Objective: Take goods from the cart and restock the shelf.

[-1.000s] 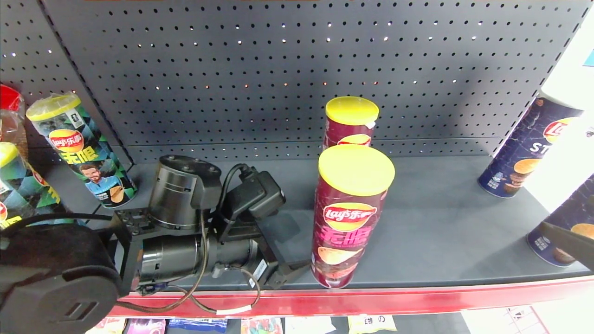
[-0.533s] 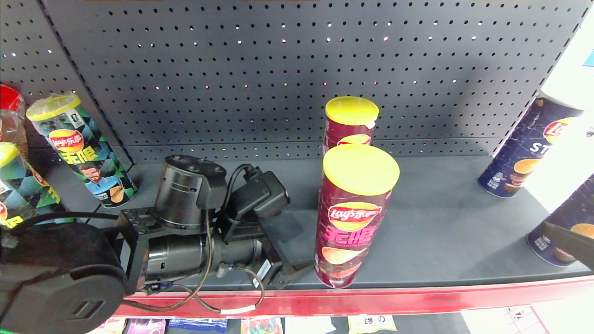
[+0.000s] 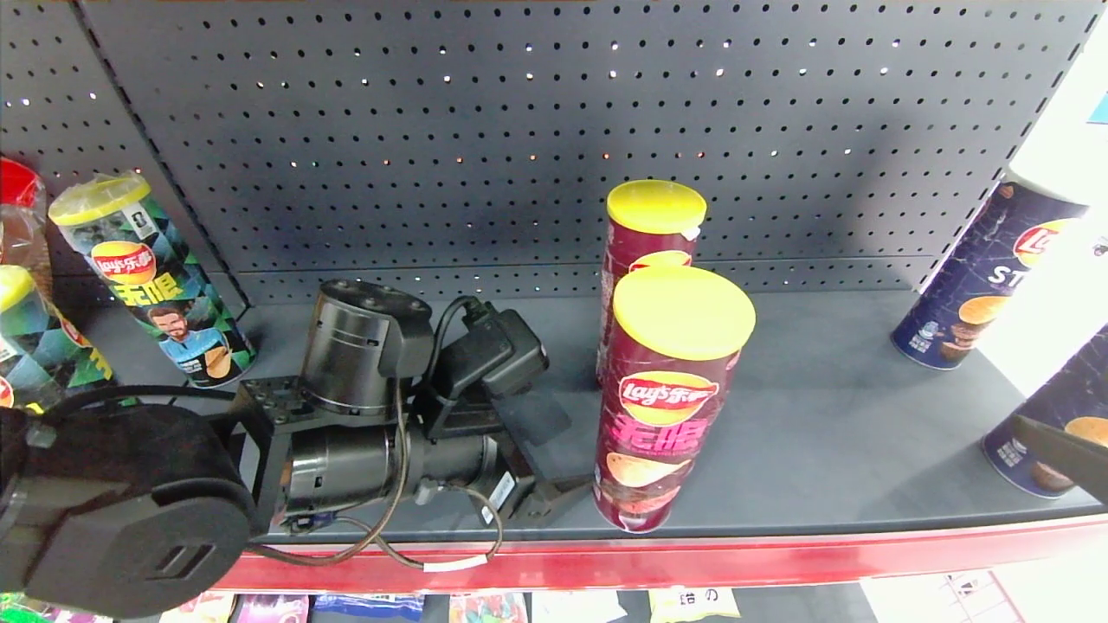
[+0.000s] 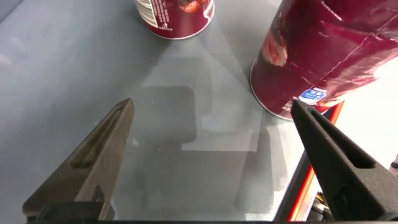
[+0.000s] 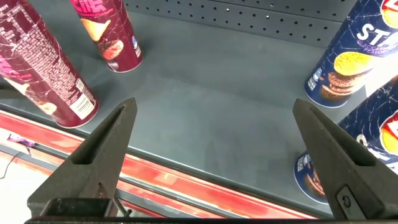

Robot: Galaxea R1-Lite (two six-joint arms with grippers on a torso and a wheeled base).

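Head view: maroon chip can [image 3: 662,407] stands at near edge of shelf [image 3: 822,450]; left gripper [image 4: 212,107] beside it, spread, empty; right gripper [image 5: 214,106] likewise; bare shelf room remains.

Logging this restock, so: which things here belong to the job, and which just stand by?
Job: front maroon can, left tool open beside it, shelf.
Standing by: rear maroon can, green cans, blue cans, right tool.
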